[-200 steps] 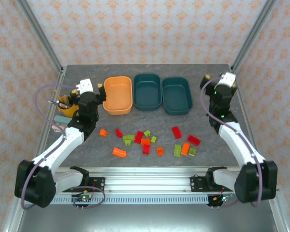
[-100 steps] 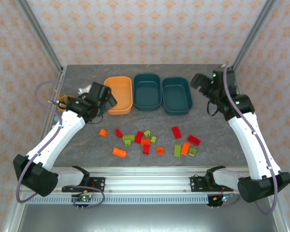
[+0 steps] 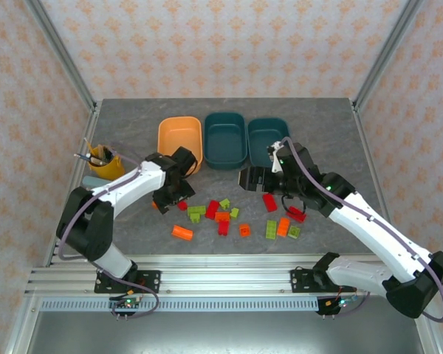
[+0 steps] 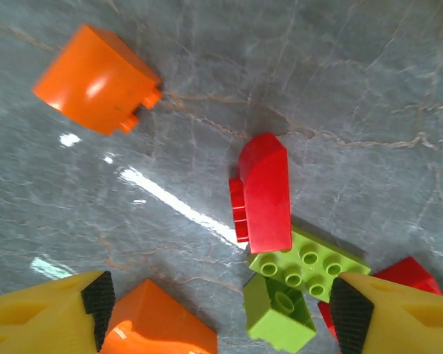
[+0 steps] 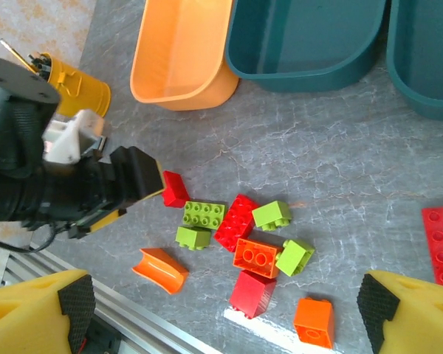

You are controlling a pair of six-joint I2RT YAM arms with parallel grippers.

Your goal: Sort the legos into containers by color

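Both arms down over the lego pile

Left gripper (image 4: 223, 306) hovers low over the table (image 3: 317, 118), jaws wide apart and empty, with a red brick (image 4: 266, 195) just ahead, against a green brick (image 4: 308, 263). Right gripper (image 5: 227, 306) hangs higher, jaws spread too. The legos lie loose in front of the orange bin (image 3: 179, 140) and the teal bins (image 3: 225, 140).

**Patterned walls around a grey marbled table**

Pale wallpaper (image 3: 207, 44) with an orange floral motif covers the far and side walls. Slanted aluminium posts (image 3: 61, 51) stand at the far corners. The grey marbled tabletop (image 3: 325, 122) catches light in bright streaks. A slotted aluminium rail (image 3: 221, 282) runs along its near edge.
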